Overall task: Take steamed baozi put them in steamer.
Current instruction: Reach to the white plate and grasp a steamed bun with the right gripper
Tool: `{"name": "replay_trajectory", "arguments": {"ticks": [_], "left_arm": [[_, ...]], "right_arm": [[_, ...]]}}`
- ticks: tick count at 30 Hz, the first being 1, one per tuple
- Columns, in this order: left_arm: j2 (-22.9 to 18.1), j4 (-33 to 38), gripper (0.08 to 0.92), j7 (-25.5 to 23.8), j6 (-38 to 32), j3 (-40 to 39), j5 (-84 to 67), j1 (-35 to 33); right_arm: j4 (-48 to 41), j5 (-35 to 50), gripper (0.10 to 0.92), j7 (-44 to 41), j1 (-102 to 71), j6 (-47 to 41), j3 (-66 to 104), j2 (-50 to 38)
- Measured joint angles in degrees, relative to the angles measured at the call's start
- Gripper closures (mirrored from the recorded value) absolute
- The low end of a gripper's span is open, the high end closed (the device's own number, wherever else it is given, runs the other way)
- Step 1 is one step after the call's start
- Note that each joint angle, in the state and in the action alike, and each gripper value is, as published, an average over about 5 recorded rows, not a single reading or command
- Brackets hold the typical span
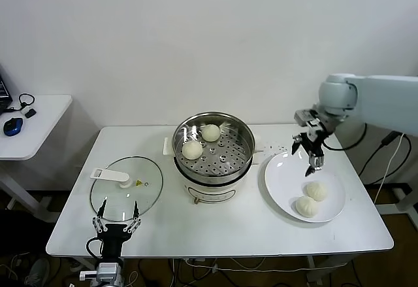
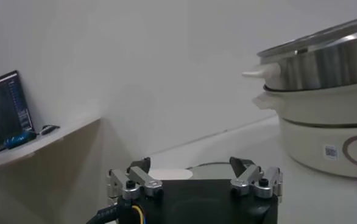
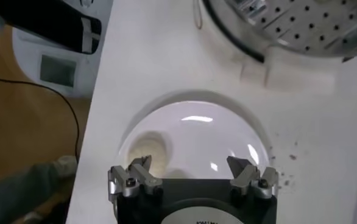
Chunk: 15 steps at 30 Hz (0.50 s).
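While two baozi (image 1: 200, 141) sat in steamer (image 1: 243, 136), two (image 1: 312, 199) waited on plate (image 1: 281, 176) near table's right edge; right gripper (image 1: 312, 154) hung released, empty, above plate.

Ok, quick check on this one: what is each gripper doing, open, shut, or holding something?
Left gripper: open, empty, parked at the table's front edge by the glass lid.
Right gripper: open, empty, above the white plate.
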State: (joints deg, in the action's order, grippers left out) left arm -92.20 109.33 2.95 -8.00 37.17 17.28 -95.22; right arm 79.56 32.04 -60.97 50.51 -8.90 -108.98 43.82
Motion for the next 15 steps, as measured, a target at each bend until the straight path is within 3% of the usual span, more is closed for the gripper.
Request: {"name": "replay_trajectory", "arguments": {"ticks": [15], "left_arm": [[0.0,-0.8,0.177,0.3,-0.3,0.1,0.3,0.1]], "right_arm": [[-0.1,-6.3,0.203,1.2,-9.6,-1.1,5.0,-6.5]]}}
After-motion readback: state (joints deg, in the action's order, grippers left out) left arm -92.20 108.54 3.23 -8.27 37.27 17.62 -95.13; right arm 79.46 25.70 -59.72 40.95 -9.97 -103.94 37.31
